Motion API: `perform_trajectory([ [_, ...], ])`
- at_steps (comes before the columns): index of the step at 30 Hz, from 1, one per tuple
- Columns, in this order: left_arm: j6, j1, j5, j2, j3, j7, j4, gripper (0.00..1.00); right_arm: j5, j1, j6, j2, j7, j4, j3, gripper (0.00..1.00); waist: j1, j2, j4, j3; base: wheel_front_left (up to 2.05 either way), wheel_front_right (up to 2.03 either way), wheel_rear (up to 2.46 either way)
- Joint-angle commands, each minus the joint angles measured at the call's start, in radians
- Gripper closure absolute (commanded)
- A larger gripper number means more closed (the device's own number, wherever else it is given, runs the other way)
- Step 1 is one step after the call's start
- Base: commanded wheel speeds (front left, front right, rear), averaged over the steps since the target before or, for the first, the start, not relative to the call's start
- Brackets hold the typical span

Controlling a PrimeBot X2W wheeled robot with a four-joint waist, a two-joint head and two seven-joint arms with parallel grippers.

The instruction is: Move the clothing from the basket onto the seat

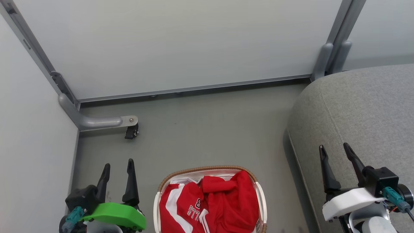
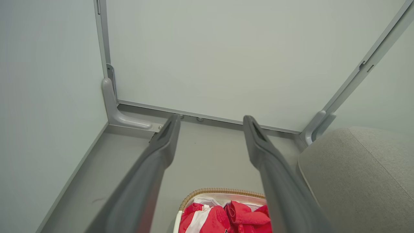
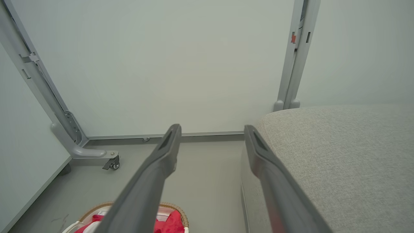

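With left fingers (image 1: 131, 181) and right fingers (image 1: 326, 171) spread wide and empty, reach into the basket (image 1: 207, 168) on the floor (image 1: 200, 129) between them, pinch a thick fold of the clothing (image 1: 223, 204) heaped inside, then lift clear of its rim toward the seat (image 1: 355, 106).

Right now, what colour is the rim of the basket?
Brown woven rim on the white basket; the head view shows it best.
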Motion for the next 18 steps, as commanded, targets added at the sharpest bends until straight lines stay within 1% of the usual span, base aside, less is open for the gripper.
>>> perform_trajectory([
  [1,0.005,0.006,0.025,0.007,-0.002,-0.009,0.001,0.0,-0.026,0.009,0.0,-0.006,-0.011,-0.008,-0.001,0.0,0.0,0.0,0.0,0.001,0.0,0.0,0.0],
  [18,0.01,0.014,0.129,0.008,-0.011,-0.041,0.027,0.0,-0.164,0.022,0.0,-0.008,-0.042,-0.016,0.006,0.0,0.0,0.0,0.002,0.004,0.0,0.0,0.0],
])
